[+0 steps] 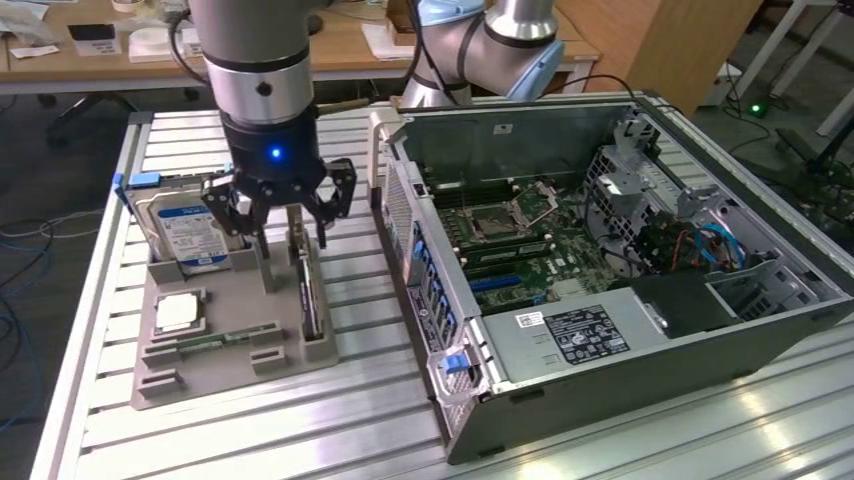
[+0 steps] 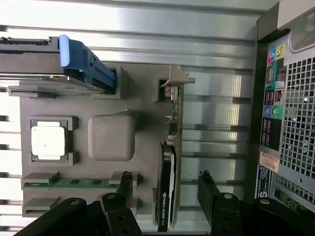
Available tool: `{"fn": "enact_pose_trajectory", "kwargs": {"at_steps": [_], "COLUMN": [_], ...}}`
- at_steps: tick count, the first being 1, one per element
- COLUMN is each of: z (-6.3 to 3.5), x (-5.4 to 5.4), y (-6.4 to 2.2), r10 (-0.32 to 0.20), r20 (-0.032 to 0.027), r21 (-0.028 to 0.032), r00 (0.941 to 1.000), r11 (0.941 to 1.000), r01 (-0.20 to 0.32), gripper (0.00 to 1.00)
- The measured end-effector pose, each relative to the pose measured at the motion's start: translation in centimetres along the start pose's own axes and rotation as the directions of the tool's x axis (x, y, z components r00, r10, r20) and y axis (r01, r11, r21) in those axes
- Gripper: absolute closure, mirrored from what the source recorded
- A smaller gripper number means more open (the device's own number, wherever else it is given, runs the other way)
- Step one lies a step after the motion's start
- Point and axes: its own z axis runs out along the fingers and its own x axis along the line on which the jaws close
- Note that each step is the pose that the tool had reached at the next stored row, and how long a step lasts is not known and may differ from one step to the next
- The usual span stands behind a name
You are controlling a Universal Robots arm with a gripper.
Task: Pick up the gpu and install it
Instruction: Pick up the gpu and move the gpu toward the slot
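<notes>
The gpu [image 1: 308, 292] stands on its edge in a slot of the grey holder tray [image 1: 214, 385], on the exterior view's left. In the wrist view the gpu [image 2: 172, 162] shows edge-on: a green board, a black cooler and a silver bracket [image 2: 178, 78] at one end. My gripper [image 1: 283, 228] hangs just above the card's middle, open and holding nothing. In the wrist view the gripper [image 2: 165, 175] straddles the card, with one black fingertip [image 2: 126, 178] on each side and a gap to the card on both.
The tray also holds a silver hard drive [image 1: 187, 228] with a blue-white label, a processor chip [image 1: 178, 312] and a green memory stick [image 2: 69, 183]. An open computer case [image 1: 747, 330] with its motherboard [image 1: 534, 245] exposed stands close on the exterior view's right. Desks and a second arm stand behind.
</notes>
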Motion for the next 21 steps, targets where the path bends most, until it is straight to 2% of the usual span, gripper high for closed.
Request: {"fn": "enact_pose_trajectory", "kwargs": {"at_steps": [7,21], "z": [1.28,3.83], "x": [0.0,0.1], "y": [0.02,-0.08], "r10": [0.007,0.011], "r20": [-0.0001,0.0007], "r21": [0.0026,0.0035], "r00": [1.0000,0.9999], "r11": [1.0000,0.9999], "r01": [-0.007,-0.011], "gripper": [0.35,0.35]}}
